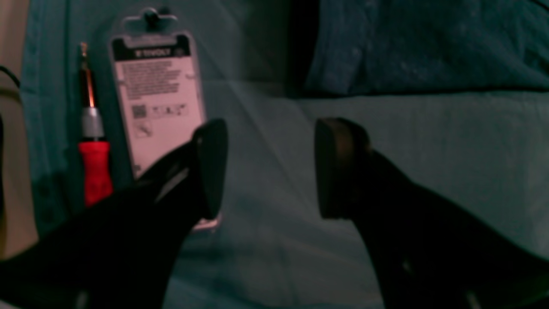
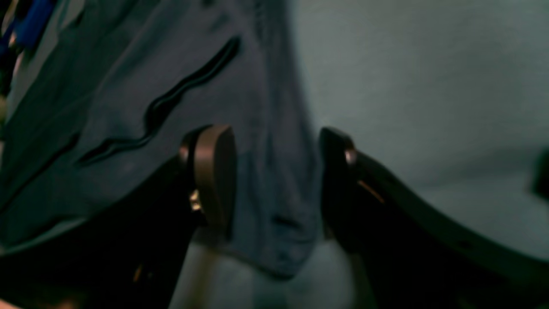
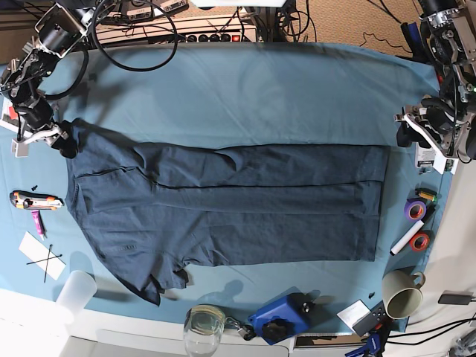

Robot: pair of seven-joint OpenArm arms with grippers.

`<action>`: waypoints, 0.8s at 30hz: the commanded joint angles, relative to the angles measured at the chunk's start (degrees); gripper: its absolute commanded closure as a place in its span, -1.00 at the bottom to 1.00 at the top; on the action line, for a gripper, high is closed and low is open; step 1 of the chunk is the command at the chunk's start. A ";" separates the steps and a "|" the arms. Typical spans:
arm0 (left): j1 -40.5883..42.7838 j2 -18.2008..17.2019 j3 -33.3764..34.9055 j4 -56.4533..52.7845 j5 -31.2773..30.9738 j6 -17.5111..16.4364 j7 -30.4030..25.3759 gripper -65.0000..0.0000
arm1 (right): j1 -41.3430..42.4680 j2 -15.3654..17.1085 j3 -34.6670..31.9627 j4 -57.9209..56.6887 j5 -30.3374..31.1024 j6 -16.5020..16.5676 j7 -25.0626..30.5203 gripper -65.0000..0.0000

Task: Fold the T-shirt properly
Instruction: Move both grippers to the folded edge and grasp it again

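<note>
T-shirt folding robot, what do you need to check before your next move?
1. T-shirt lies flat on the table cloth: ok, though the sleeve end is wrinkled.
2. One long fold already made: ok.
3. Right gripper open: ok.
4. Shirt edge sits between the right gripper's fingers: ok.
5. Left gripper open, holding nothing: ok.
6. Screwdriver and its package away from the shirt: ok.

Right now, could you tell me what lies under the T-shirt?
The T-shirt lies spread on the teal table cloth, which shows all around it. Whatever else may sit beneath the shirt is covered and cannot be seen.
</note>
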 commanded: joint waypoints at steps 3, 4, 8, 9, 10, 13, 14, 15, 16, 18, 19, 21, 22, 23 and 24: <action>-0.61 -0.74 -0.33 1.07 -0.61 -0.02 -2.80 -0.02 | -0.28 0.04 -0.37 -0.28 -1.46 -0.63 -4.50 0.03; -0.66 -0.61 -0.33 1.07 -0.61 -0.02 -3.34 -0.02 | -0.28 0.00 -0.37 -0.28 -1.42 -0.63 -4.52 0.03; -0.79 1.07 -0.33 1.07 -1.05 -0.04 -5.42 -0.02 | -0.28 -0.28 -0.35 -0.28 -1.42 -0.68 -4.39 0.03; -0.81 1.73 -0.33 1.07 -1.22 -0.04 -6.14 -0.02 | -0.28 -0.33 -0.35 -0.28 -1.42 -0.68 -4.35 0.03; -0.90 2.51 -0.33 1.07 -1.25 -0.09 -6.88 -0.02 | -0.26 -0.46 -0.35 -0.28 -1.42 -0.68 -4.35 0.03; -2.01 3.85 -0.33 0.68 0.24 -1.09 -7.43 -0.02 | -0.28 -0.76 -0.35 -0.28 -1.40 -0.68 -4.44 0.03; -2.64 4.00 -0.33 0.42 0.79 -0.83 -7.45 -0.02 | -0.28 -0.76 -0.35 -0.28 -1.44 -0.68 -4.50 0.03; -3.23 4.02 -0.33 -0.11 1.11 -0.11 -7.50 -0.02 | -0.28 -0.76 -0.35 -0.28 -1.42 -0.68 -4.70 0.03; -4.02 4.02 -0.35 -1.07 1.18 0.22 -7.48 -0.02 | -0.28 -0.74 -0.35 -0.28 -1.44 -0.68 -4.94 0.03; -5.90 3.93 -0.35 -4.15 1.16 0.20 -6.99 0.03 | -0.28 -0.74 -0.35 -0.28 -1.42 -0.68 -5.62 0.03; -6.93 3.93 -0.35 -6.21 0.90 0.17 -6.54 0.07 | -0.28 -0.74 -0.35 -0.28 -1.42 -0.68 -5.99 0.03; -9.33 3.91 -0.35 -11.32 -0.72 0.15 -5.01 0.12 | -0.28 -0.74 -0.35 -0.28 -1.42 -0.68 -6.67 0.03; -10.60 3.89 -0.35 -13.94 -2.71 -0.17 -3.61 0.12 | -0.28 -0.74 -0.35 -0.28 -1.42 -0.68 -7.04 0.03; -11.89 3.89 -0.35 -16.35 -5.27 -1.55 -1.81 0.12 | -0.28 -0.74 -0.35 -0.28 -1.42 -0.68 -7.15 0.03; -13.20 3.91 -0.39 -18.40 -7.69 -3.13 -0.26 0.12 | -0.28 -0.74 -0.35 -0.28 -1.42 -0.68 -7.19 0.03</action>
